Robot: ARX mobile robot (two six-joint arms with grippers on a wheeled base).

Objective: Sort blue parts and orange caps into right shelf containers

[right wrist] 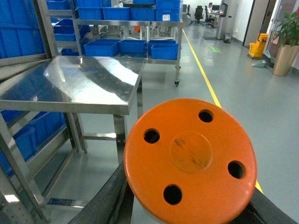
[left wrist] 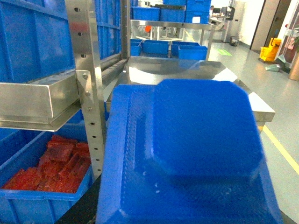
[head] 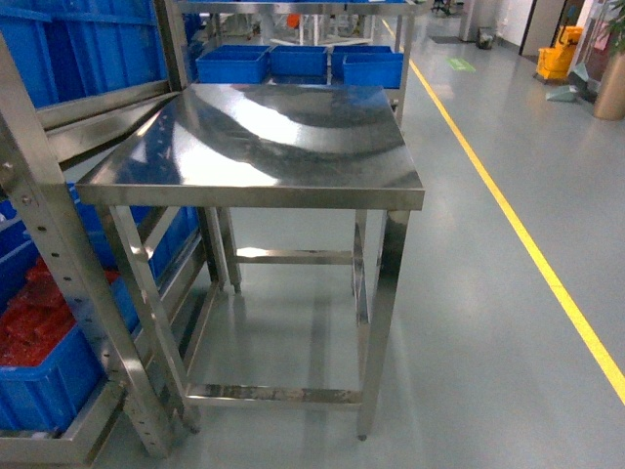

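Note:
A large orange cap (right wrist: 190, 158), a round disc with four holes and a scuffed centre, fills the lower right wrist view. My right gripper (right wrist: 189, 191) is shut on it, with black fingers (right wrist: 105, 198) showing at either side. A big blue part (left wrist: 201, 135), with a raised rounded block on a textured base, fills the left wrist view, and my left gripper (left wrist: 187, 205) holds it from underneath with the jaws hidden. Blue crates (head: 231, 64) sit on a shelf beyond the table. Neither gripper shows in the head view.
A bare steel table (head: 264, 137) stands straight ahead. On the left, a steel rack (head: 59, 244) holds blue crates, one with red pieces (head: 34, 327). A yellow floor line (head: 527, 244) runs on the right, with a yellow cart (head: 557, 54) far back.

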